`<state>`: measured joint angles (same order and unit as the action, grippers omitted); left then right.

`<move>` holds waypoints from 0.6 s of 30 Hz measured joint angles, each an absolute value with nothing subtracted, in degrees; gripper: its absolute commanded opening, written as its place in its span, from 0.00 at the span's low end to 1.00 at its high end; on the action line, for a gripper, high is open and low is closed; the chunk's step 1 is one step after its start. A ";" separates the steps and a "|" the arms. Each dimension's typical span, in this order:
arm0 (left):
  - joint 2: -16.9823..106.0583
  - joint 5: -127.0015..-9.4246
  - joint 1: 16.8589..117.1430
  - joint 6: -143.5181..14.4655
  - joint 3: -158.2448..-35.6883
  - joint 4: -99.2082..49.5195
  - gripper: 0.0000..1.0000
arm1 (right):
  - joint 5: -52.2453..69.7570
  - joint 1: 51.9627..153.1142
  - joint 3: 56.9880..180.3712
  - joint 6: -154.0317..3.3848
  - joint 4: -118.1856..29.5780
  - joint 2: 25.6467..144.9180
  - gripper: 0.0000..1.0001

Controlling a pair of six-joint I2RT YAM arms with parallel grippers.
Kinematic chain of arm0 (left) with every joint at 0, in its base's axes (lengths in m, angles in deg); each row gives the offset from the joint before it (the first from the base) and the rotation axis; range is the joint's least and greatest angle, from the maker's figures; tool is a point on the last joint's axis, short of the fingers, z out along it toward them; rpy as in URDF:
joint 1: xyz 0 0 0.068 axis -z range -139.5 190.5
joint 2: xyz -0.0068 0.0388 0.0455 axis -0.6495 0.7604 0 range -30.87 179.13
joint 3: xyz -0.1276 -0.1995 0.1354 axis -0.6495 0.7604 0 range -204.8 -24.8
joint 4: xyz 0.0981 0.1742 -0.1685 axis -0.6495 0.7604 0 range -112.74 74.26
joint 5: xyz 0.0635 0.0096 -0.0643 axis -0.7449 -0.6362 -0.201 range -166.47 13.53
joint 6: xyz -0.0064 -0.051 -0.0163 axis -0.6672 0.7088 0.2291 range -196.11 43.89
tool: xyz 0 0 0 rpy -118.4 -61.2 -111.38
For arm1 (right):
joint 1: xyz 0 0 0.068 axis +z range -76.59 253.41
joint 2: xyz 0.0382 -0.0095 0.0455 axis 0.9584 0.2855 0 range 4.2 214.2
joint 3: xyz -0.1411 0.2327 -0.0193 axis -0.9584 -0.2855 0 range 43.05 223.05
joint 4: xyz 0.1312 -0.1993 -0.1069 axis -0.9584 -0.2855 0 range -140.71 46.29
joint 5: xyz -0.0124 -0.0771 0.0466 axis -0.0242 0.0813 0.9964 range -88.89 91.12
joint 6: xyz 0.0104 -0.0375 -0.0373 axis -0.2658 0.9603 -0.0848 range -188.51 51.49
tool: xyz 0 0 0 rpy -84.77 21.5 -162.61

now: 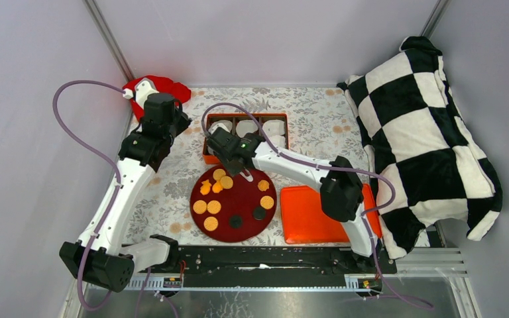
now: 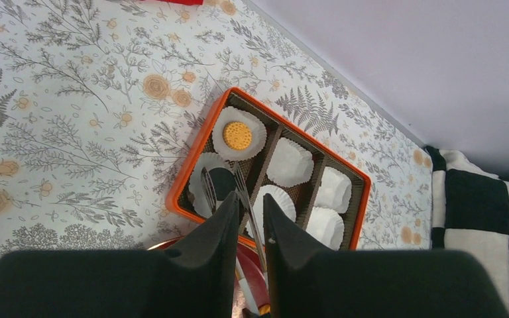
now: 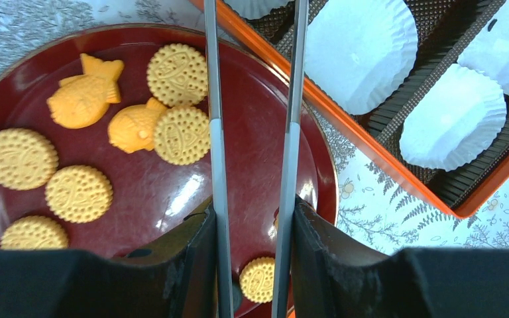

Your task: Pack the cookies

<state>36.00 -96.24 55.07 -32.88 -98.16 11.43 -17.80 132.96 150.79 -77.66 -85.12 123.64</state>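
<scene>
The right end effector (image 3: pixel 253 211) is clamped on metal tongs (image 3: pixel 213 99), whose two arms stand apart and reach across the dark red plate (image 3: pixel 255 132) toward the orange box (image 2: pixel 191 159) (their tips run off the top of the wrist view). The cookies (image 3: pixel 179 75) lie on the plate, mostly left of the tongs; one sits in a paper cup (image 2: pixel 258 129) at the box's upper-left corner. The left end effector (image 2: pixel 252 199), fingers nearly together and empty, hangs over the floral surface (image 2: pixel 73 132).
</scene>
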 measured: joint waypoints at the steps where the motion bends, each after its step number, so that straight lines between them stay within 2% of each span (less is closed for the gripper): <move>1: 36.00 -96.59 55.07 -33.15 -98.05 11.43 0.25 | -17.82 132.63 150.85 -77.31 -85.12 124.40 0.21; 5: 36.03 -97.51 55.07 -33.58 -97.85 11.45 0.25 | -18.04 131.52 150.85 -76.67 -85.25 125.89 0.31; 7: 36.00 -97.75 55.07 -33.65 -97.81 11.45 0.25 | -18.28 131.23 150.85 -76.61 -85.20 125.93 0.48; 9: 36.03 -97.97 55.07 -33.74 -97.72 11.45 0.25 | -18.35 131.15 150.85 -76.52 -84.96 125.91 0.58; 13: 36.03 -97.91 55.07 -34.09 -97.61 11.41 0.26 | -18.33 131.17 150.40 -76.41 -84.24 125.89 0.60; 18: 35.98 -97.86 55.07 -34.50 -97.15 11.35 0.26 | -18.28 131.17 150.29 -76.41 -83.59 125.85 0.53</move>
